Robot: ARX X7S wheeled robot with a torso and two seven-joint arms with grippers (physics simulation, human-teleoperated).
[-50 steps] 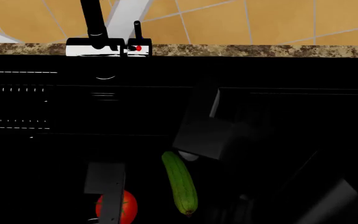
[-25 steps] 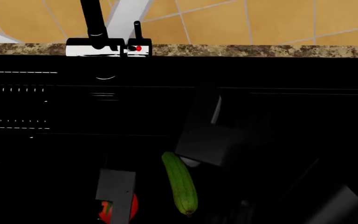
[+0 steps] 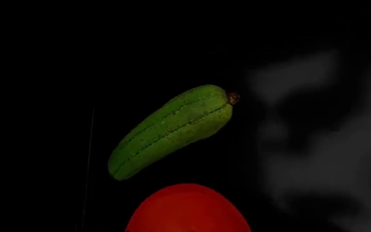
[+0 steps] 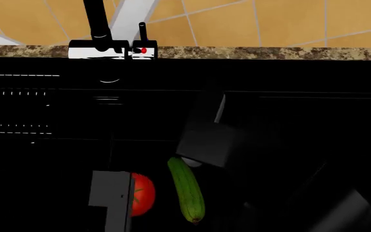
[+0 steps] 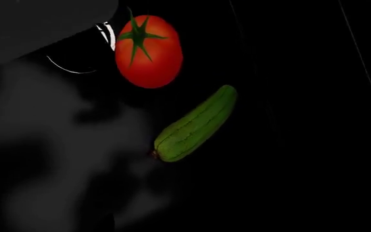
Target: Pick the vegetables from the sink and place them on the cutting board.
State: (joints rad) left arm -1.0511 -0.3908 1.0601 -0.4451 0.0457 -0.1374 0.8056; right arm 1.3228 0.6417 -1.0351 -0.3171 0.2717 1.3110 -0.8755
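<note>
Tomato (image 4: 143,194) just left of cucumber (image 4: 187,189) in black sink (image 4: 56,106); both end effectors' state unclear.

Tomato (image 5: 148,52): smooth, glossy red skin; matt green stem star.
Cucumber (image 4: 187,189): dull green skin, lightly ribbed lengthwise and finely speckled, with a dry brown stem nub.
Sink (image 4: 289,116): black basin, glossy, showing faint reflections.
Faucet (image 4: 96,19): black, satin; base (image 4: 111,50) of polished chrome.
Countertop (image 4: 269,52): speckled brown stone look.
Backsplash (image 4: 289,21): tan tiles, pale grout lines.
Arm housings: matt grey.
</note>
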